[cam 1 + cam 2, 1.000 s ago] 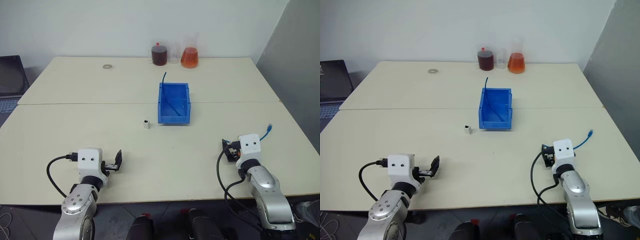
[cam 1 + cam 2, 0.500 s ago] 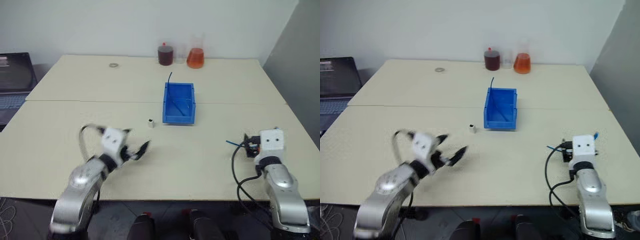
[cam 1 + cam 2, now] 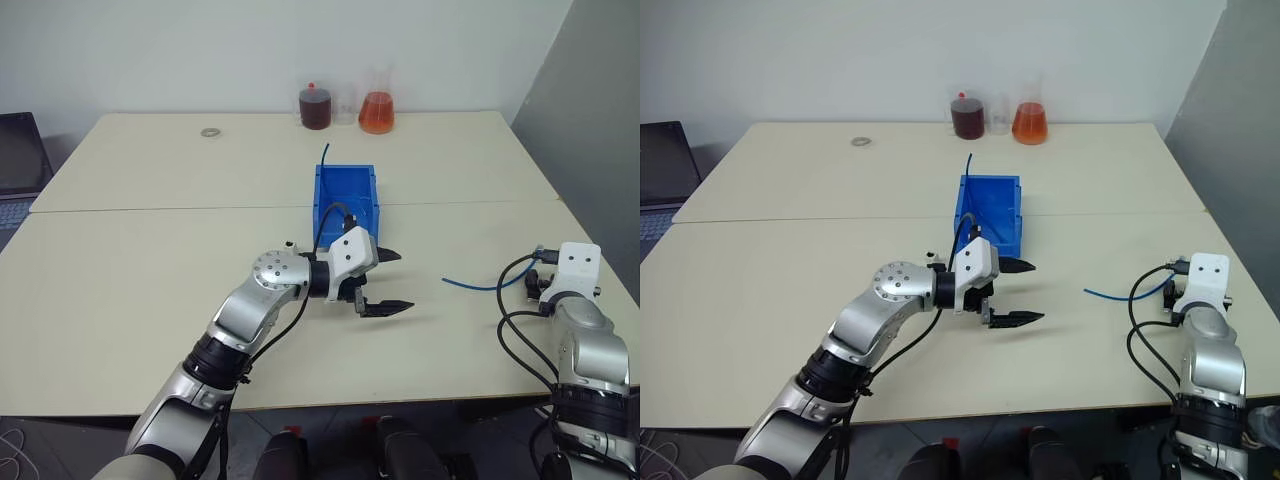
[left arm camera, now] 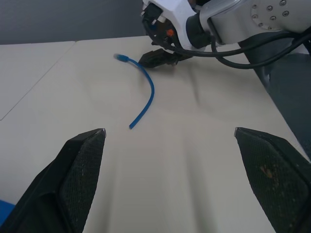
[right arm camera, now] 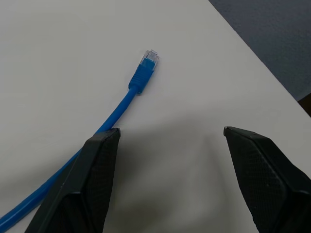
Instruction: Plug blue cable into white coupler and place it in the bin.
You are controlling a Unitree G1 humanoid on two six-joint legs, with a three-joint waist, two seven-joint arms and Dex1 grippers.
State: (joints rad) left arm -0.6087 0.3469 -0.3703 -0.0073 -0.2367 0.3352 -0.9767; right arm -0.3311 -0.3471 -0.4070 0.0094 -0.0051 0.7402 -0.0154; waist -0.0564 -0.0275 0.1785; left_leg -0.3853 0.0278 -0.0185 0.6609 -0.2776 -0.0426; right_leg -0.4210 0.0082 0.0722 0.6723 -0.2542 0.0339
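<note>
Both claws, left [image 3: 385, 281] and right [image 5: 170, 160], gape over the smooth table [image 3: 150, 260] beside the thin blue cable [image 5: 112, 116].

Left tool [image 3: 388, 281] spread open mid-table, right tool [image 5: 170, 160] parted, empty

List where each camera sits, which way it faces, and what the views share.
Head eyes: look forward and down over the table, bin, both arms.
Left wrist: looks past the open left gripper at the blue cable and right gripper.
Right wrist: open right gripper over the cable's plug.
Shared: the blue cable.
</note>
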